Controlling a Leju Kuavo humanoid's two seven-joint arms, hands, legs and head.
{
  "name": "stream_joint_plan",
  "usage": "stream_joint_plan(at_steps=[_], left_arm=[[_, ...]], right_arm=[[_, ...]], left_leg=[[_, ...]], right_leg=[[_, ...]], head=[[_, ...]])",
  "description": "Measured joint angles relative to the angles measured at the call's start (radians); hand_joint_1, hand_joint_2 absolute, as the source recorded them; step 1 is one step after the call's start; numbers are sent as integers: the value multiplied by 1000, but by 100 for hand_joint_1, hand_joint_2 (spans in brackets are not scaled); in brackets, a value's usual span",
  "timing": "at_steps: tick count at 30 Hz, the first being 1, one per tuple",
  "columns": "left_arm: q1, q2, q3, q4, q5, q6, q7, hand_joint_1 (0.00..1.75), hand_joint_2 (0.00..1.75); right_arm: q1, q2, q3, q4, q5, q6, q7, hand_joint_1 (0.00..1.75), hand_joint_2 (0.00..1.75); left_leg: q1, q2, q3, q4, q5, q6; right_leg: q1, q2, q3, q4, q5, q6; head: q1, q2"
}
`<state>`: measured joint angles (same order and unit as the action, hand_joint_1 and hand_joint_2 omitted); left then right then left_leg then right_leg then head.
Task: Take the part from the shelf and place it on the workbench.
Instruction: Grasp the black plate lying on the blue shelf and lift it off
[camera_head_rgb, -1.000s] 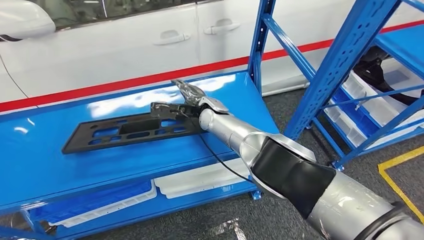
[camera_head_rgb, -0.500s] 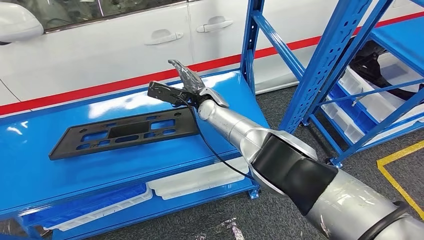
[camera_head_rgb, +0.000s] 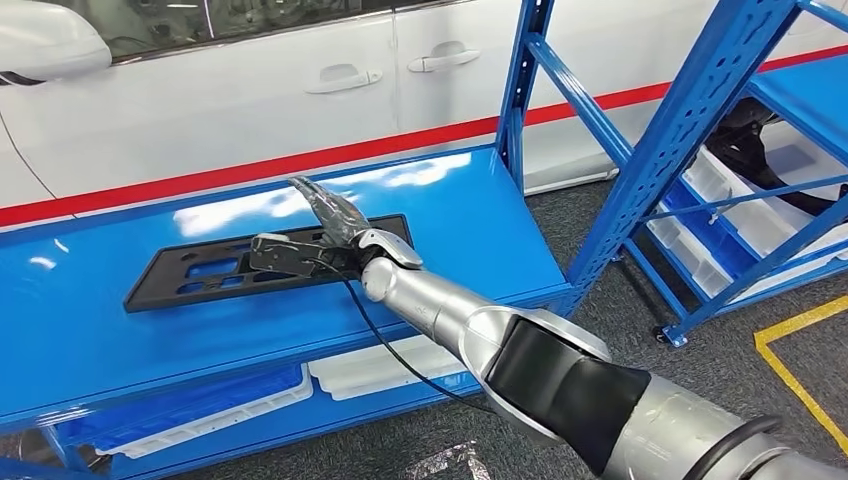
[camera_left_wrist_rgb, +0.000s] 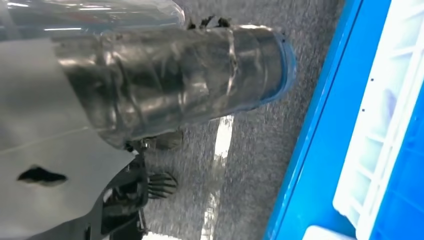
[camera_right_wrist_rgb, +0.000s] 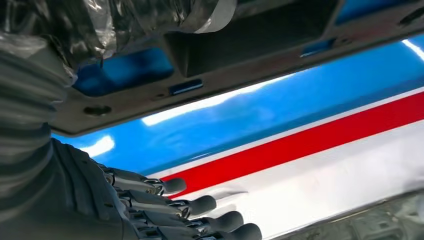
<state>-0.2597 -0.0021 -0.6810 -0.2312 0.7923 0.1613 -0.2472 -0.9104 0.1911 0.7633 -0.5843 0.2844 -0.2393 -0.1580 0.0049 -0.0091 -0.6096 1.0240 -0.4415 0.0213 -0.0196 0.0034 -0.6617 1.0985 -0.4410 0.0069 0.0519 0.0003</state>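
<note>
While stretched over the blue counter (camera_head_rgb: 470, 215), right hand (camera_head_rgb: 318, 240) hovered above mid-section of black part (camera_head_rgb: 190, 272); fingers (camera_right_wrist_rgb: 200, 205) spread apart, w/ nothing held. Thumb wrapped in clear film, over black part. Fingertips lined up in right wrist view, clear of part's edge.

Part: long flat black plastic panel w/ rectangular cut-outs, lay flat on counter top, lengthwise along it, nearer rear edge. Not gripped.

Left hand (camera_left_wrist_rgb: 165, 80): seen in left wrist view as taped, film-covered bulk over grey speckled floor (camera_left_wrist_rgb: 250, 165); state not readable – cannot tell.

Misc: white trays (camera_head_rgb: 385, 365) on lower level under counter; blue shelf rack (camera_head_rgb: 700, 130) to right, w/ white bins and dark item on its levels; white car body (camera_head_rgb: 250, 90) w/ red stripe behind counter; yellow floor line (camera_head_rgb: 790, 350) at right.
</note>
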Motion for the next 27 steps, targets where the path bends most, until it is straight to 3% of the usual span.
stream_joint_plan(at_steps=[1, 5, 7, 9, 11, 12, 13, 15, 16, 19, 21, 23, 25, 27], left_arm=[[-1, 0, 0, 0, -2, 1, 2, 0, 0], [-2, -1, 0, 0, -5, 2, 7, 0, 0], [-3, -3, 0, 0, -9, 1, 11, 0, 0], [-3, -5, 0, 0, -13, 1, 16, 0, 0], [-1, -6, 0, 0, -16, 1, 21, 0, 0], [0, -6, 0, 0, -16, 2, 22, 0, 0], [0, -6, 0, 0, -16, 2, 23, 0, 0], [-1, -6, -1, 0, -18, 2, 24, 0, 0], [-2, -6, -1, 0, -19, 3, 24, 0, 0], [-4, -7, -1, 0, -22, 3, 29, 0, 0], [-3, -8, -1, 0, -24, 4, 34, 0, 0], [-4, -8, -3, 0, -26, 4, 38, 0, 0], [-5, -8, -5, 0, -30, 5, 42, 0, 0], [-4, -8, -8, 0, -34, 5, 45, 0, 0]], right_arm=[[6, 10, 4, -1, 6, 2, 3, 0, 175], [34, 41, 12, 1, 26, 15, 2, 0, 175], [41, 58, 15, 4, 33, 24, -4, 0, 175], [53, 73, 18, 9, 36, 32, -9, 0, 175], [70, 81, 24, 14, 36, 35, -12, 0, 175], [79, 84, 27, 17, 36, 35, -13, 0, 175], [85, 89, 30, 19, 36, 35, -14, 0, 175], [91, 99, 33, 24, 36, 35, -16, 0, 175], [90, 103, 33, 25, 36, 35, -17, 0, 175], [92, 110, 33, 29, 38, 37, -17, 0, 175], [94, 113, 34, 34, 42, 37, -16, 0, 175], [95, 115, 40, 41, 44, 35, -14, 0, 175], [97, 116, 53, 49, 45, 32, -13, 0, 175], [102, 116, 62, 57, 53, 25, -10, 0, 175]], left_leg=[[-2, 1, -5, 8, -4, -5], [-3, 3, -15, 26, -17, -19], [0, 4, -44, 96, -60, -30], [3, 4, -96, 212, -117, -38], [5, 4, -133, 286, -139, -41], [5, 4, -130, 277, -125, -40], [5, 4, -111, 234, -95, -37], [4, 4, -46, 97, -31, -28], [1, 4, -18, 43, -15, -23], [-8, 2, 1, 0, -11, -13], [-5, 3, 6, -13, -3, -6], [0, 5, 13, -29, 7, 3], [-1, 6, 14, -29, 7, 8], [-3, 5, 12, -23, 3, 12]], right_leg=[[1, 1, 11, -25, 3, -5], [0, 3, 12, -32, 4, -23], [-5, 2, 13, -35, 6, -32], [-4, 3, 12, -35, 5, -36], [-2, 2, 12, -35, 4, -37], [-1, 3, 12, -35, 4, -37], [0, 3, 13, -35, 4, -37], [1, 5, 14, -36, 4, -37], [1, 6, 14, -38, 5, -34], [2, 6, 15, -49, 12, -21], [4, 6, 15, -51, 11, -9], [8, 4, -8, -2, -22, 0], [9, 2, -60, 115, -80, 2], [9, 1, -96, 194, -99, 0]], head=[[0, 0], [-1, 0], [-2, 0], [-3, 0], [-3, 0], [-3, 0], [-3, 0], [-3, 0], [-3, 0], [-3, 0], [-2, 0], [-2, 0], [-1, 0], [-1, 0]])
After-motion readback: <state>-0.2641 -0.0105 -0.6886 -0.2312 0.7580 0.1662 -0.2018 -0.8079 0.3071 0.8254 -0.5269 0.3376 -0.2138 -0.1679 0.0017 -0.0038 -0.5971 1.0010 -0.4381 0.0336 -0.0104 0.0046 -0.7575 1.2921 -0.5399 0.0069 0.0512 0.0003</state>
